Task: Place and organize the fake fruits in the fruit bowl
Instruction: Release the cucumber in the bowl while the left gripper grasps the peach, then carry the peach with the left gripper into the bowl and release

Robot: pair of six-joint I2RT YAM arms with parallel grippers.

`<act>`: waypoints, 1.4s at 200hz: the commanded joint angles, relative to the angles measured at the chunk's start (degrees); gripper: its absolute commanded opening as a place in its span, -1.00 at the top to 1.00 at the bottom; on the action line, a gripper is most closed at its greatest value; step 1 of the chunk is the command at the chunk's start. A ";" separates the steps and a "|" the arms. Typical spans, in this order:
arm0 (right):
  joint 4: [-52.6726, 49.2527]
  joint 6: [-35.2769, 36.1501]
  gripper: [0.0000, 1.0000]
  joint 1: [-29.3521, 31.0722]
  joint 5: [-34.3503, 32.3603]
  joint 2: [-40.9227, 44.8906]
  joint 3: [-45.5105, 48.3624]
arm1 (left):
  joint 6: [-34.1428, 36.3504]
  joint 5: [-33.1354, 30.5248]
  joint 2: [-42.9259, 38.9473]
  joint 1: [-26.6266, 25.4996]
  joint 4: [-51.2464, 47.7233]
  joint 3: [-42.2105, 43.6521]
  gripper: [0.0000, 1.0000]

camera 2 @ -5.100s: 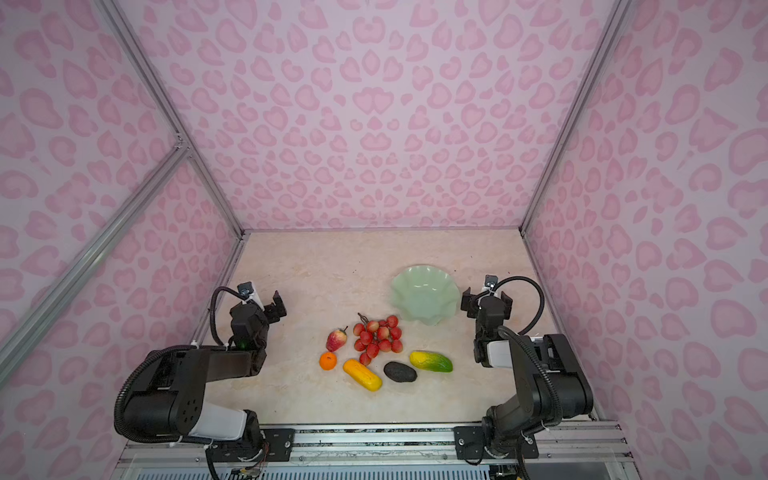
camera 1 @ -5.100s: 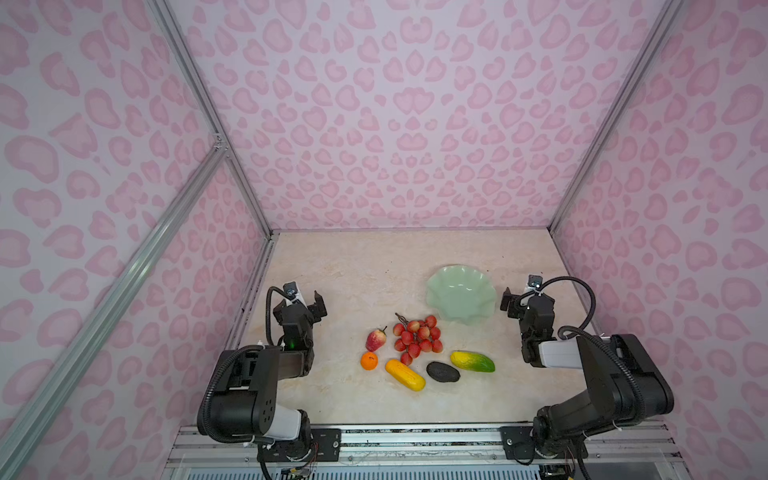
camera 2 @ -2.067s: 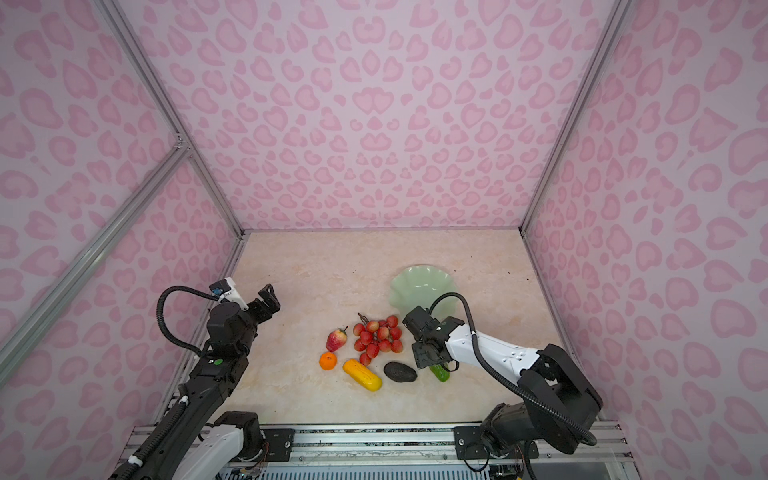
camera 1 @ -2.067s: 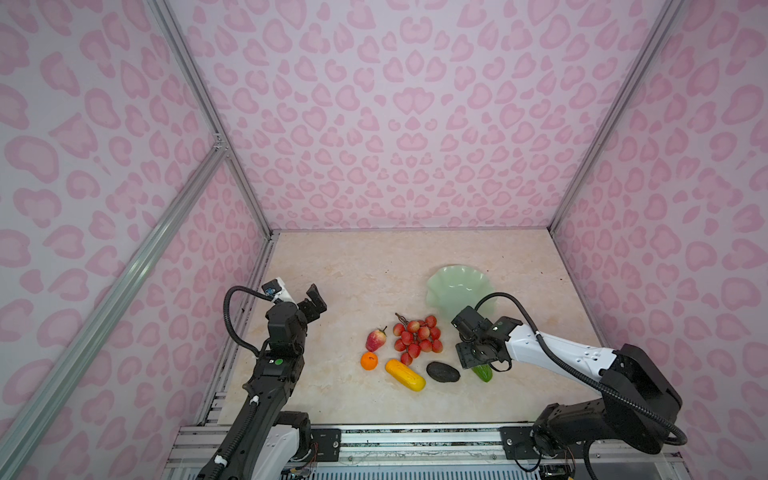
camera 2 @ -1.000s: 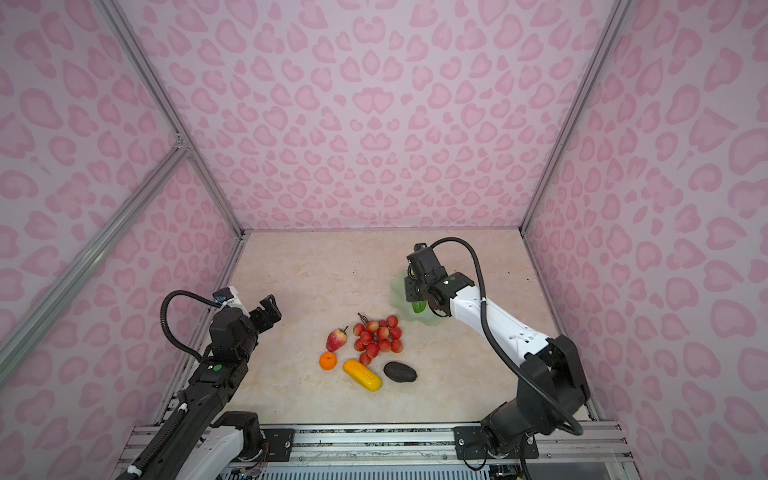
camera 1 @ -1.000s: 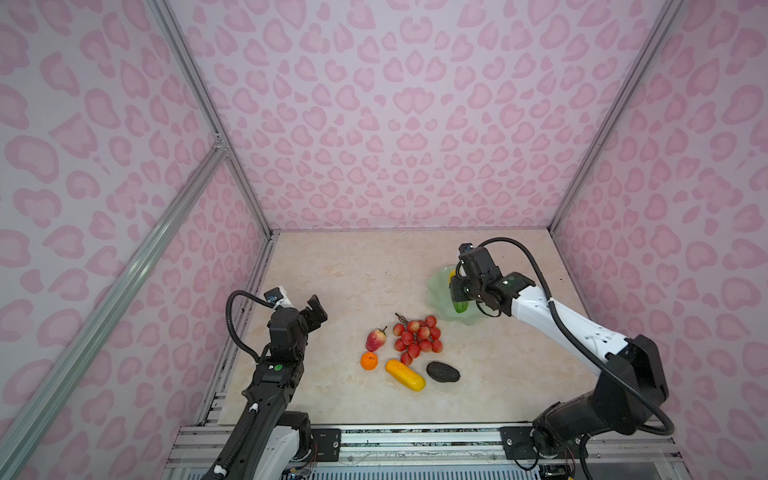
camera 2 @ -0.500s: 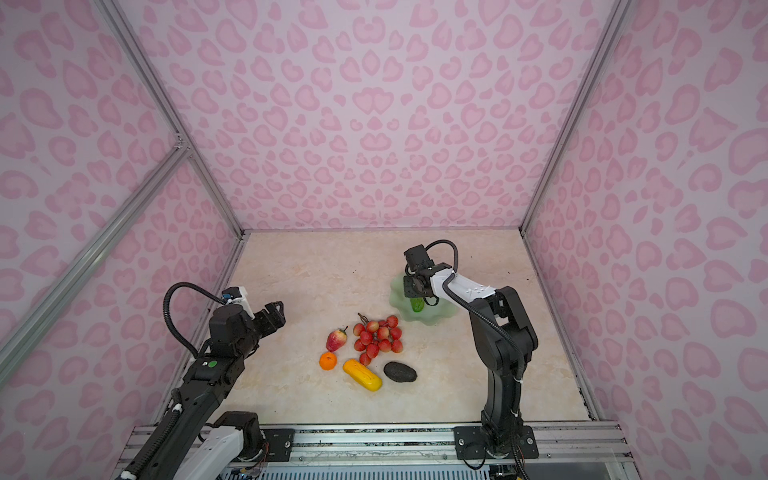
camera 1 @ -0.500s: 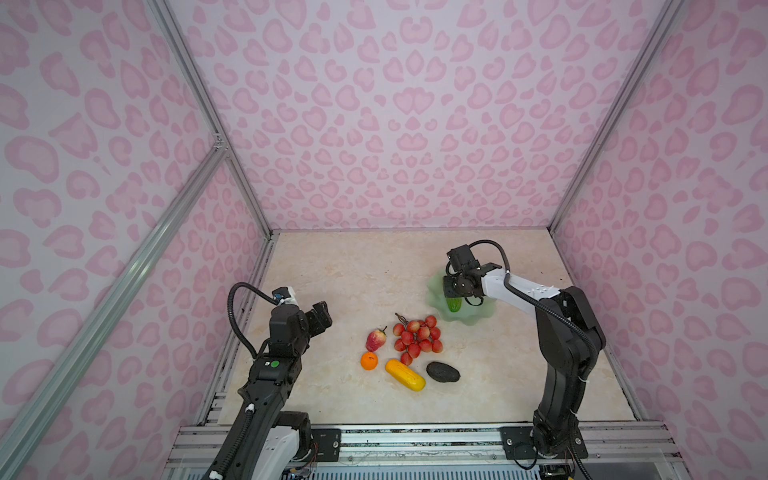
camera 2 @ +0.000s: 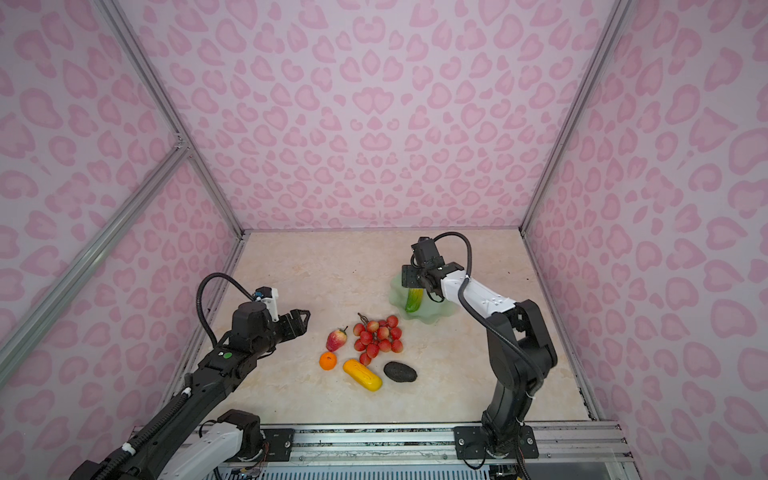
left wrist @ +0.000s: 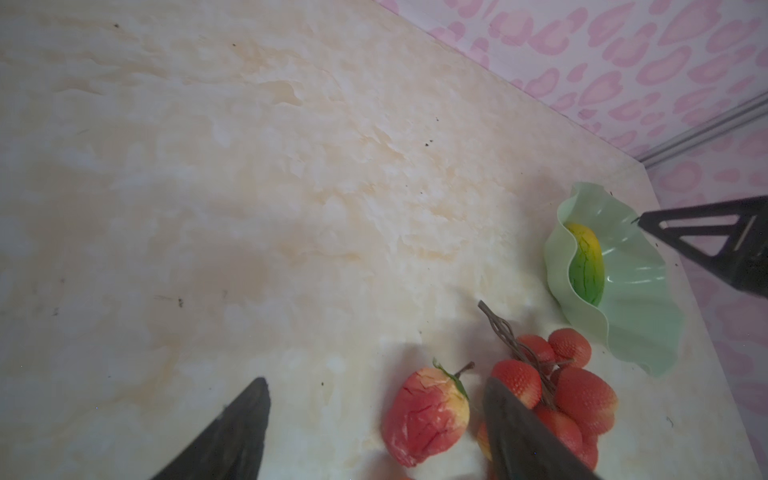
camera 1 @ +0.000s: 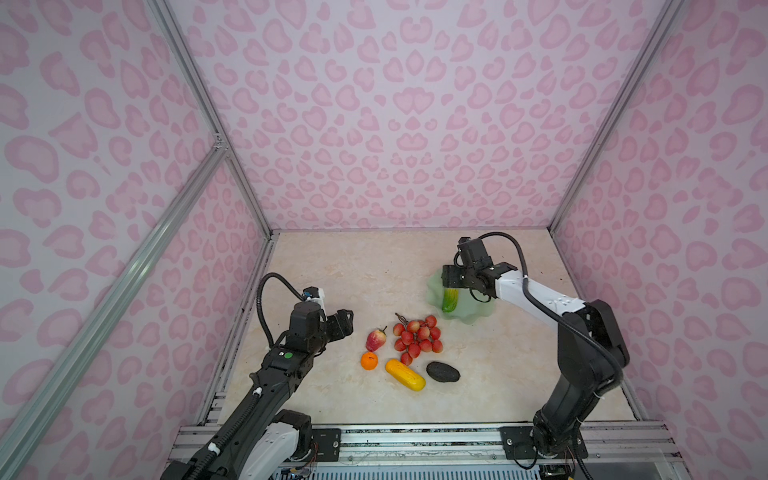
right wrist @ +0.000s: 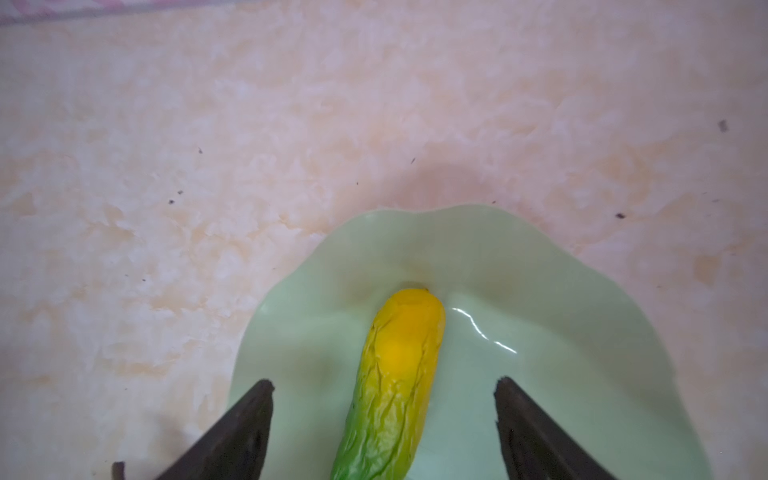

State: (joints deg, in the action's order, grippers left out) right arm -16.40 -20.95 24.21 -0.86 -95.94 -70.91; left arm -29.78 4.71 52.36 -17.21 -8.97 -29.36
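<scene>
**Figure. One fruit lying in the bowl, five lying on the table**

I am reading four views from my remote station. In both top views the right gripper (camera 1: 451,284) is hovering over the fruit bowl (camera 1: 476,312). The yellow-green oblong (camera 1: 450,300) is lying inside the bowl, its green end pointing toward the near edge of the table (camera 1: 332,266).

The top views are not resolving the right jaws. The right wrist view is showing them spread wide and gripping nothing. One of the fingers (right wrist: 232,432) is standing on each side of the oblong, and bare bowl is showing between each finger and the fruit.

The left wrist view is giving me the bowl from the side. Its wavy rim is rising in front of the oblong, which is lying close along the inner wall.

The left gripper (camera 1: 348,323) is hovering to the left of the loose fruits and pointing toward them. In the left wrist view its jaws are standing wide and holding nothing. There the strawberry-like fruit (camera 1: 376,338) is lying just beyond the gap, and one finger is partly covering the red grape-like bunch (camera 1: 417,338).

Only the top views are showing me the whole cluster on the table:
- the small orange (camera 1: 368,360), lying just in front of the strawberry-like fruit;
- the yellow-orange oblong (camera 1: 405,375) and the black bumpy oval (camera 1: 443,371), lying in front of the bunch.

All five are lying well apart from the bowl's inside.
</scene>
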 commanded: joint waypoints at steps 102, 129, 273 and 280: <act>6.98 0.22 -0.84 -1.04 -4.70 20.28 14.04 | -0.02 -7.38 25.53 -18.67 0.32 -9.45 -0.60; 7.24 0.03 -0.84 -1.61 -4.11 20.79 14.40 | -1.37 -8.69 27.30 -19.60 -0.98 -9.57 -0.59; 7.95 -1.49 -0.84 -3.59 -1.31 21.65 16.01 | 2.97 -10.35 29.26 -19.70 -2.85 -15.44 0.16; 8.17 -1.71 -0.84 -3.72 -1.16 21.91 16.21 | 4.33 -10.34 28.59 -19.70 -3.82 -16.90 0.16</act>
State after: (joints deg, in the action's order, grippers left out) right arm -8.93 -21.91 20.84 -2.55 -74.65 -55.48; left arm -29.36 -5.34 83.50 -36.95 -11.20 -42.83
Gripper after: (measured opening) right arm 0.921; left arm 0.458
